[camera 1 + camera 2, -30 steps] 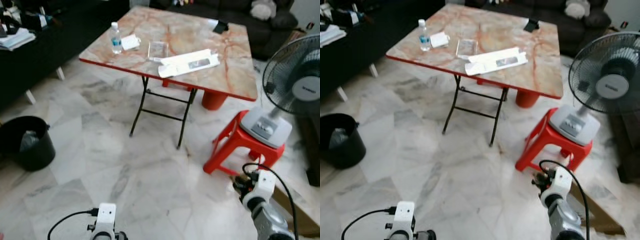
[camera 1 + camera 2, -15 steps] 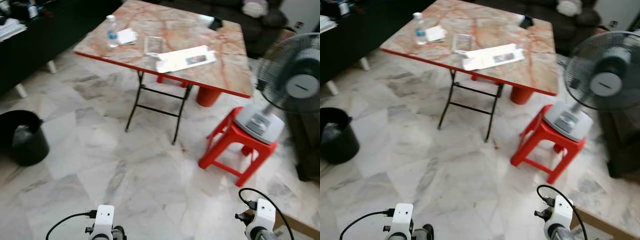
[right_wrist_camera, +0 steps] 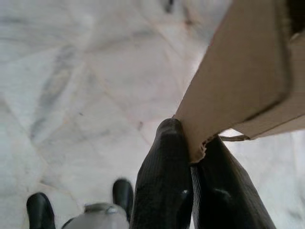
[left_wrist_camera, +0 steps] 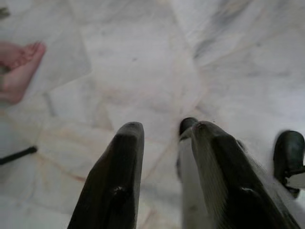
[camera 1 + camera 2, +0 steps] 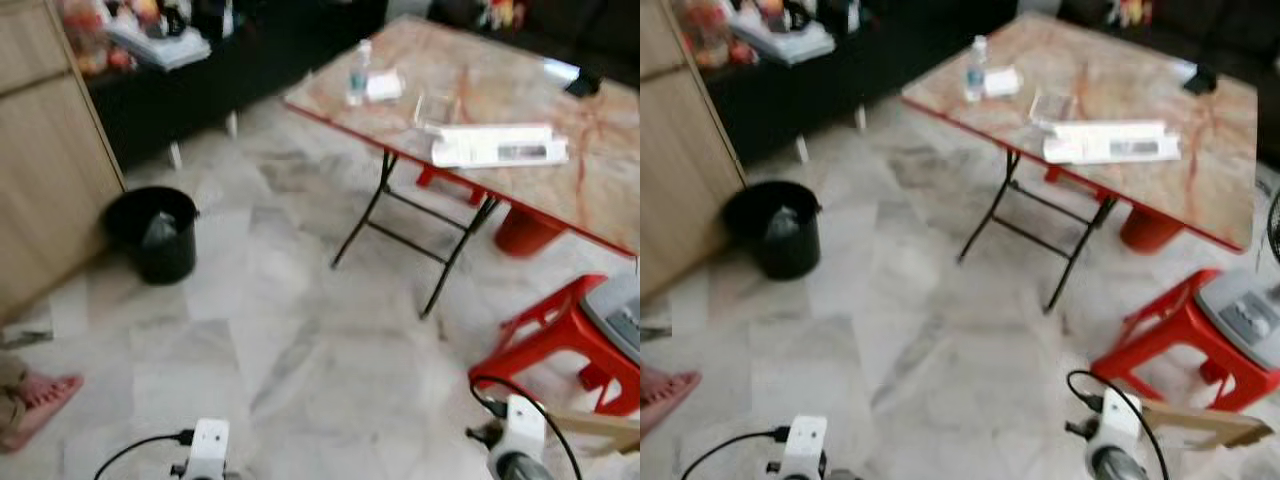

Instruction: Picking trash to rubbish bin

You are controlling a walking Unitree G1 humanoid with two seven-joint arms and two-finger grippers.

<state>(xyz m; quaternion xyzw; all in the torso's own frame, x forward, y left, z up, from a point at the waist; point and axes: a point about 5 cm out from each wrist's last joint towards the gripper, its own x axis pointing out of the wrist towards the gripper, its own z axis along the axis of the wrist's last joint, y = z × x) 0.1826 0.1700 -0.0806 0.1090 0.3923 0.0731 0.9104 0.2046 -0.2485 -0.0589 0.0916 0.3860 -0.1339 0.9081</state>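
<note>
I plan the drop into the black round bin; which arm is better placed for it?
Right. The right gripper has its jaws shut on the brown cardboard piece; the left gripper is open, empty. The black round bin stands left.

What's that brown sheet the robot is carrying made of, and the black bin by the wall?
The brown sheet looks like cardboard: matt tan face, a ragged torn edge where the right gripper pinches it. The black bin seems to be plastic, judging by its smooth, slightly glossy wall; the blur leaves that open.
</note>
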